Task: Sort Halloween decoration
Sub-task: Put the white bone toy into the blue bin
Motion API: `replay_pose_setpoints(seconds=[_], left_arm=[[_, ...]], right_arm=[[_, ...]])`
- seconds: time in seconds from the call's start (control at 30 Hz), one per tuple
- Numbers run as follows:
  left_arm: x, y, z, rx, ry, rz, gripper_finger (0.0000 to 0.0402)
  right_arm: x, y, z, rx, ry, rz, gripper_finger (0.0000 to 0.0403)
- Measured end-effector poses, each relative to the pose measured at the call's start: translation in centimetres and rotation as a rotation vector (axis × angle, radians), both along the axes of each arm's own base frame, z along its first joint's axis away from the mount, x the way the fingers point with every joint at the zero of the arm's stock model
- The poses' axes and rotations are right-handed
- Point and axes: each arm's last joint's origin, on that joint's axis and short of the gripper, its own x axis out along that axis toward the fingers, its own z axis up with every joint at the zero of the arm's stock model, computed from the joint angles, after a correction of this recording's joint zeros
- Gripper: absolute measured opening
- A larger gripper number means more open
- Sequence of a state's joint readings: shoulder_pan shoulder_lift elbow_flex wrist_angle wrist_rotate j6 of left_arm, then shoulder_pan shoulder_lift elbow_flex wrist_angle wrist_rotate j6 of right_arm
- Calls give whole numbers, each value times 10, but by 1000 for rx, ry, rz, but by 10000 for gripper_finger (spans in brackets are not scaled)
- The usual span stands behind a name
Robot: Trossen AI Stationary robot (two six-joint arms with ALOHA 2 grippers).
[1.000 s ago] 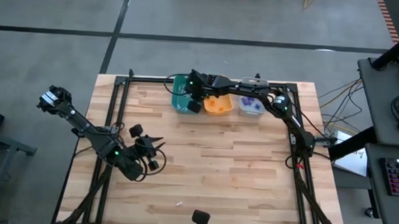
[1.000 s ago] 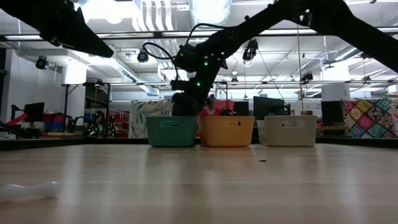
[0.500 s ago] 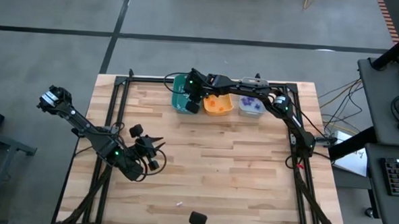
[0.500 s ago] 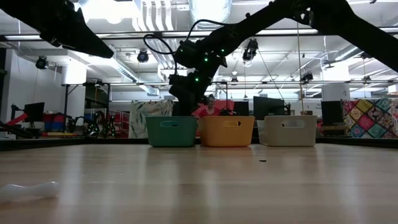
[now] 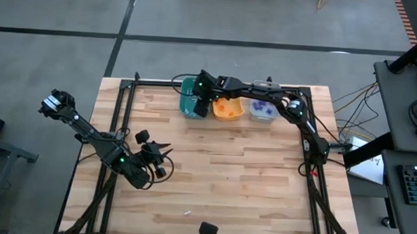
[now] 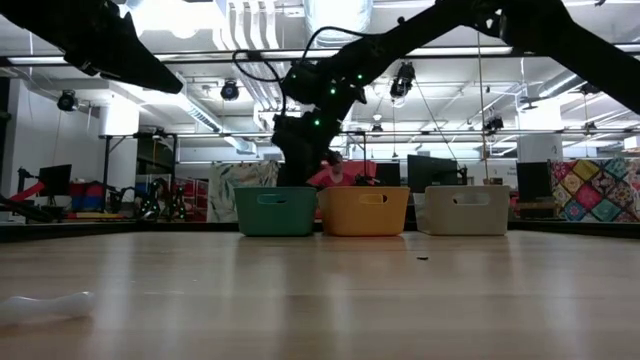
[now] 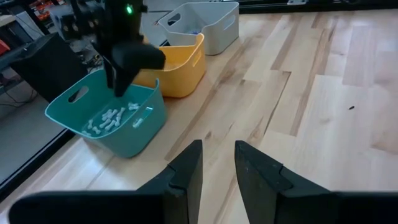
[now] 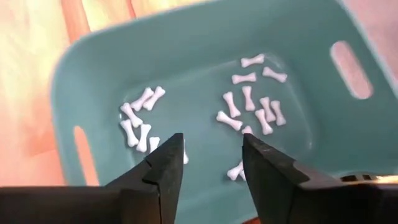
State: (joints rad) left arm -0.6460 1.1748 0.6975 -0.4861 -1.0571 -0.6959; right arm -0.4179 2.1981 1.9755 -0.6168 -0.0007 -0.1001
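**Halloween decoration: white bones lie in the teal bin under the right gripper's parted fingers**

Halloween decoration pieces, small white bones, lie scattered on the floor of the teal bin, some straight beyond the right gripper's two fingertips and some off to either side of them. The right gripper hangs above this bin with its fingers spread and nothing between them. From above, the right gripper sits over the teal bin at the table's far edge. Beside that bin stands the orange bin with orange trinkets in it, and next to it the grey bin with purple ones.

One more white piece lies alone on the wooden table near its front edge, well apart from both grippers; it shows as a pale blur in the low view.

The left gripper waits over the table's left half, well apart from the bins. Its fingers stand a little apart, with bare wood showing in the gap and nothing pinched; the three bins lie well ahead of the fingertips.
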Motion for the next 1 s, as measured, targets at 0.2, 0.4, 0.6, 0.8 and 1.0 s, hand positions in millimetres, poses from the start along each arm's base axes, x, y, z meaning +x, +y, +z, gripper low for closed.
replay_pose_setpoints(seconds=[0.2, 0.4, 0.6, 0.8, 1.0], left_arm=[[2, -3, 1, -62, -5, -31, 77], [6, -7, 3, -157, -30, -81, 77], [10, -12, 7, -252, -58, -138, 77], [13, -15, 9, -303, -80, -168, 77], [20, -21, 3, -326, -99, -164, 77]], right_arm=[[-6, 16, 32, -6, -35, 16, 151], [-13, 53, 70, -35, -51, 108, 139], [-32, 106, 106, -17, -2, 212, 130], [-61, 166, 134, 17, 30, 310, 128], [-100, 223, 141, 79, 59, 376, 132]])
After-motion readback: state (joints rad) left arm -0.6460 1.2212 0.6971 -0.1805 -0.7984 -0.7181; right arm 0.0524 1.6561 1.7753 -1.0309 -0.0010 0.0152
